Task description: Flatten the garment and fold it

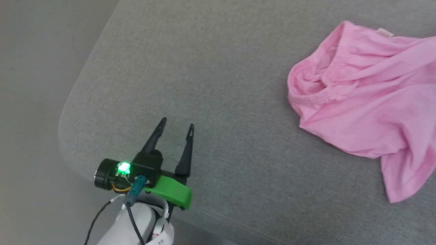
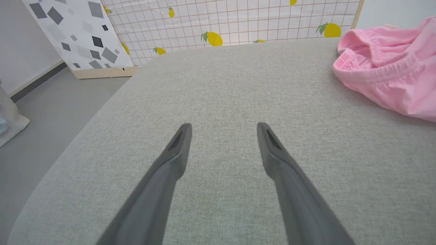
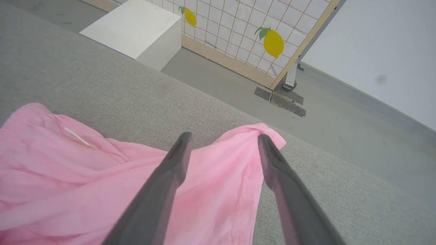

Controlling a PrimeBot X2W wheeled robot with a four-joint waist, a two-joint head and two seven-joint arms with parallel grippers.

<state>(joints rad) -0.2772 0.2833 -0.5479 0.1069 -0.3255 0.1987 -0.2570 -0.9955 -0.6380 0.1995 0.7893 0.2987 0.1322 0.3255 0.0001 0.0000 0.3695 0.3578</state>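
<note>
The pink shorts lie crumpled on the grey cushion at the right of the head view, waistband bunched toward the left and a small white tag at the top edge. My left gripper hovers open over bare cushion near the front left corner, well apart from the shorts. In the left wrist view that gripper stands open and the shorts sit at the upper right. My right gripper is open just above a far corner of the shorts, with nothing between its fingers.
The cushion's rounded corner and left edge drop to a grey floor. A lemon-print grid screen and a grey-patterned panel stand behind the cushion. A white box sits on the floor beside the screen's foot.
</note>
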